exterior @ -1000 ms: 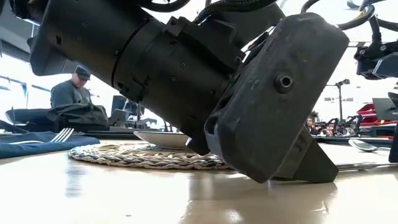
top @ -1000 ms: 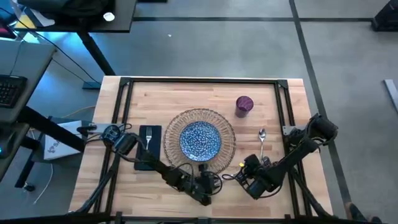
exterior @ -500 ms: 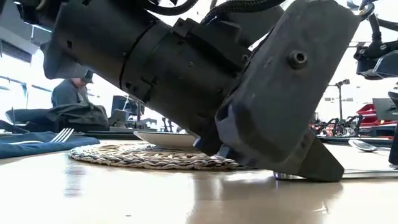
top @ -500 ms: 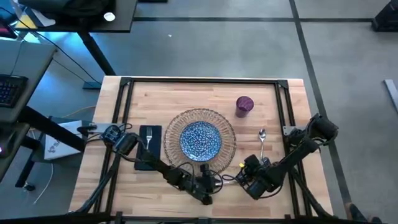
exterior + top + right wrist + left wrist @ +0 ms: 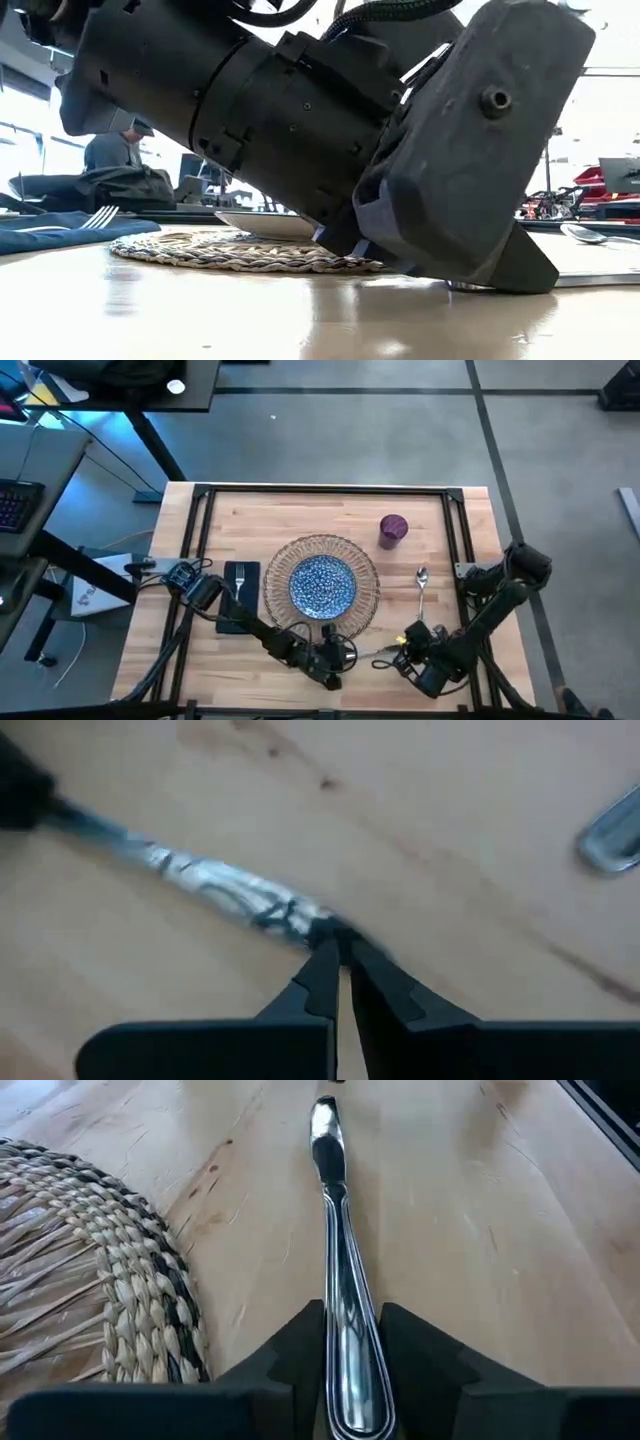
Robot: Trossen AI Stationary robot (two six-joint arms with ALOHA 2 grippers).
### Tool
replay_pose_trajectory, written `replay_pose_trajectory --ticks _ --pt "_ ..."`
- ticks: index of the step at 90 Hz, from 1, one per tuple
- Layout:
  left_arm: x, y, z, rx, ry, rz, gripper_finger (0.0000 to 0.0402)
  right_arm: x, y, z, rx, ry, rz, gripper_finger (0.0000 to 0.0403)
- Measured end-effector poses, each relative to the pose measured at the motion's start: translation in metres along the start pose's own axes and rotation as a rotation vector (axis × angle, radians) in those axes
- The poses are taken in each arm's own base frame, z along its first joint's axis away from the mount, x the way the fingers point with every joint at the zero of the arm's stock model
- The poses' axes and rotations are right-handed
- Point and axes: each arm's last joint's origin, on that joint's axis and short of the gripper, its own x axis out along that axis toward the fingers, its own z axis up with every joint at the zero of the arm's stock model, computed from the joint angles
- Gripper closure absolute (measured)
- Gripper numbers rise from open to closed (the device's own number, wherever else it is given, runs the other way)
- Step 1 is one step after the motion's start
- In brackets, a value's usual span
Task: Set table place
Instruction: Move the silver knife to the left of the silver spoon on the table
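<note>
Gripping a table knife [image 5: 338, 1290] between narrow jaws, the left gripper [image 5: 335, 657] holds it low at the table's [image 5: 300, 515] near edge, right of the wicker mat [image 5: 90, 1270]. The right gripper [image 5: 415, 658], fingers nearly together, is just off the blade's far end. Should both grip it and pull unevenly, the knife could twist and slip.

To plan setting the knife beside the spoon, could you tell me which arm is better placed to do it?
Probably the left: the left gripper already clasps the knife beside the mat. The right gripper sits only at the knife's far tip, near the spoon.
</note>
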Motion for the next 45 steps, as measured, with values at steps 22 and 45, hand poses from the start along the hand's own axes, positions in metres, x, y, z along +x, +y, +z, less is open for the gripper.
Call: replay_pose_trajectory --ticks 22,45 --pt "-0.001 -0.002 -0.001 0.013 -0.007 0.000 0.0326 0.014 0.008 0.002 -0.009 0.019 -0.006 0.0403" --pt "-0.001 -0.002 0.000 0.011 -0.016 0.002 0.0321 0.020 0.010 0.001 -0.010 0.033 -0.012 0.0403"
